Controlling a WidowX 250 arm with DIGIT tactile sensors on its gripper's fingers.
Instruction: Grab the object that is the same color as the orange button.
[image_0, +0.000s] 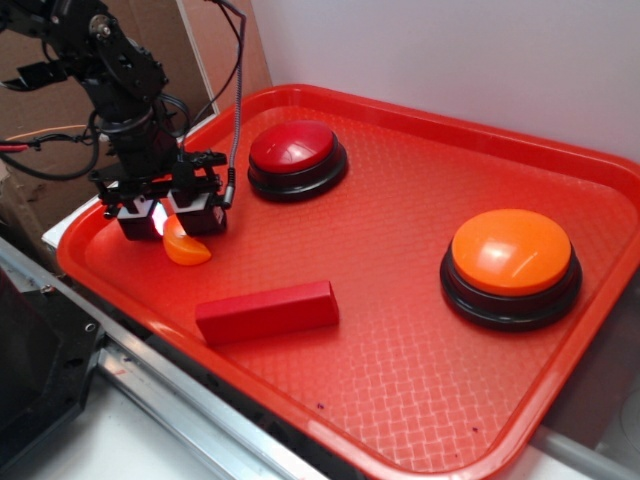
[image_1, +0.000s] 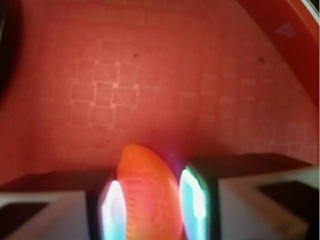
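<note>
The small glossy orange crescent piece (image_0: 187, 246) is at the near left of the red tray (image_0: 400, 330), low at the tray floor. My gripper (image_0: 165, 217) stands over it, and its two lit pads press the piece's sides. In the wrist view the crescent piece (image_1: 150, 195) fills the gap between the left pad (image_1: 112, 212) and the right pad (image_1: 194, 202), so the gripper (image_1: 152, 207) is shut on it. I cannot tell whether the piece still touches the tray. The large orange dome button (image_0: 511, 254) on its black base sits at the right of the tray, far from the gripper.
A red rectangular block (image_0: 267, 311) lies just in front and to the right of the gripper. A smaller red dome button (image_0: 296, 152) stands at the back, right of the arm. The tray's raised left rim (image_0: 75, 250) is close beside the gripper.
</note>
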